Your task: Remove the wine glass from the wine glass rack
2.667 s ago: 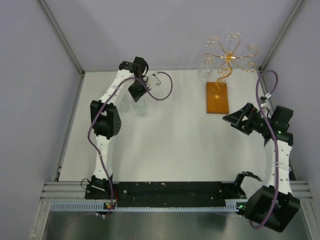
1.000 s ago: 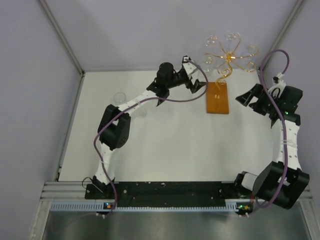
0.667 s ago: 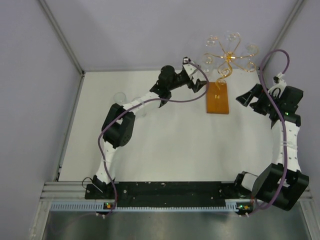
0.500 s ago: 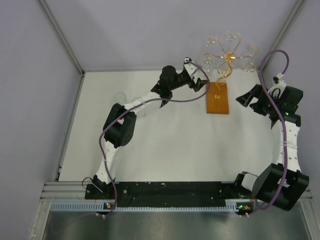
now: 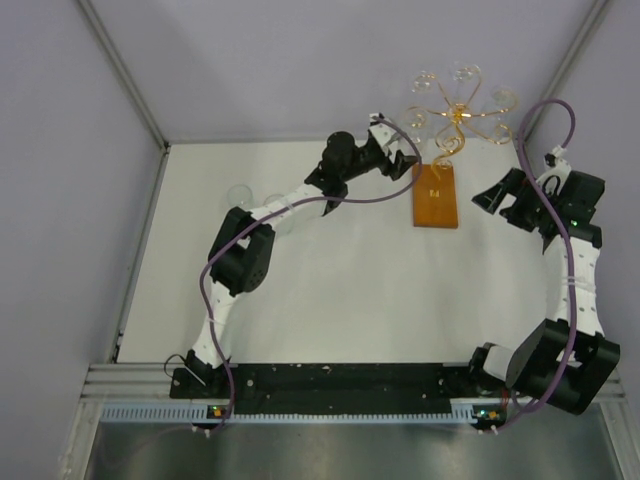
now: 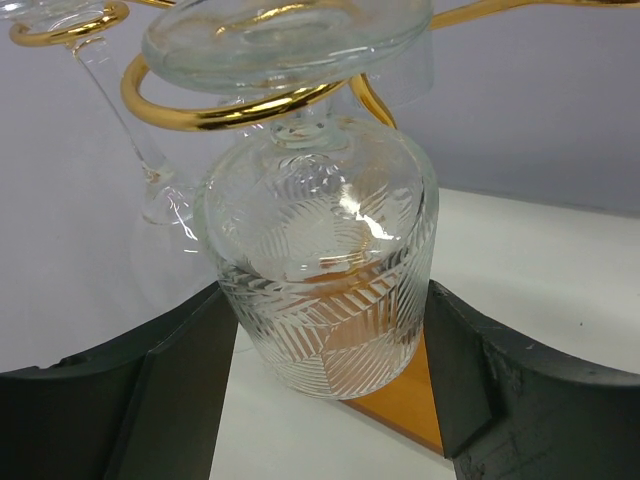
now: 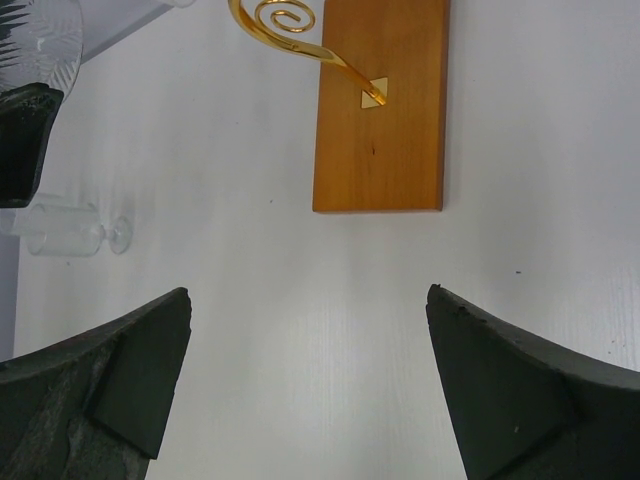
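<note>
Left wrist view: the left gripper (image 6: 330, 290) sets its 2 fingers (image 6: 170, 380) against either side of the wine glass (image 6: 320, 250) bowl; whether they press cannot be told. Step in hand: taking hold.

The glass hangs upside down on the rack (image 5: 455, 115), foot resting on a gold loop (image 6: 200, 112), stem through it. It is clear, cut with fan patterns, and probably slippery.

Next move, by judgement: firm the hold, then slide the stem out of the loop without knocking the neighbouring glass (image 6: 150, 195).

The right gripper (image 7: 308, 295) gapes empty beside the rack's wooden base (image 7: 380, 130).
</note>
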You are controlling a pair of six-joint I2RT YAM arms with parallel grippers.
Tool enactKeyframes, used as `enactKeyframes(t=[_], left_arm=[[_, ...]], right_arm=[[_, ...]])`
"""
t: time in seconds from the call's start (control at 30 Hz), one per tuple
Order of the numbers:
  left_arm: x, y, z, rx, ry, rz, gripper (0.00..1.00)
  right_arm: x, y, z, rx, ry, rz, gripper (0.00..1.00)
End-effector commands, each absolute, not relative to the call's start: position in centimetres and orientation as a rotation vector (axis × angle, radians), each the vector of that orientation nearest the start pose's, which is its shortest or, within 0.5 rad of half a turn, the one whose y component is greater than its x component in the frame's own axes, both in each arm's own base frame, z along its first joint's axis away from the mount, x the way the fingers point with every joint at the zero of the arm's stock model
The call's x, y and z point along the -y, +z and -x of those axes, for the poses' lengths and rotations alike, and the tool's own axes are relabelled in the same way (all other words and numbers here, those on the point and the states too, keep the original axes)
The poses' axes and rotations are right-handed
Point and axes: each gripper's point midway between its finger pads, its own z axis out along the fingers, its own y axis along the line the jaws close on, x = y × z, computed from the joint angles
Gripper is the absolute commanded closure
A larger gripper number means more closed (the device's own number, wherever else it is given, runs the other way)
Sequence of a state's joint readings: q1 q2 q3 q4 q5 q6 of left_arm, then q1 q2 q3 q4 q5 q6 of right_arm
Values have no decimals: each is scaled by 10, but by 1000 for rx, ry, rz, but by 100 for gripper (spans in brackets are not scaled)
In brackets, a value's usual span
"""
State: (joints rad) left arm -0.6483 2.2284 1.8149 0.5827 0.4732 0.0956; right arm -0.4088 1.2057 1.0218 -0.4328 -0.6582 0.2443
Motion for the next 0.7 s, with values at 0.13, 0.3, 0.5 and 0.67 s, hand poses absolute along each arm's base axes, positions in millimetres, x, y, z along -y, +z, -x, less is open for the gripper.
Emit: enactKeyframes(t=[0.13,0.3,0.5,0.67], left_arm=[[440,355,-479,-1037,-732,-726,100],[427,364,-488,-1024,-657,-672,100],[426,367,-503,-1037,-619,-630,100],[436,359,-514,-1063,-602,-621,100]], right_arm=[[28,241,-347,-2037,573,-259,1],[26,243,-349,-2038,587,-250,1],[26,248,-351,-2041,595,-244,1],[28,249,-355,-2042,588,-241,1]])
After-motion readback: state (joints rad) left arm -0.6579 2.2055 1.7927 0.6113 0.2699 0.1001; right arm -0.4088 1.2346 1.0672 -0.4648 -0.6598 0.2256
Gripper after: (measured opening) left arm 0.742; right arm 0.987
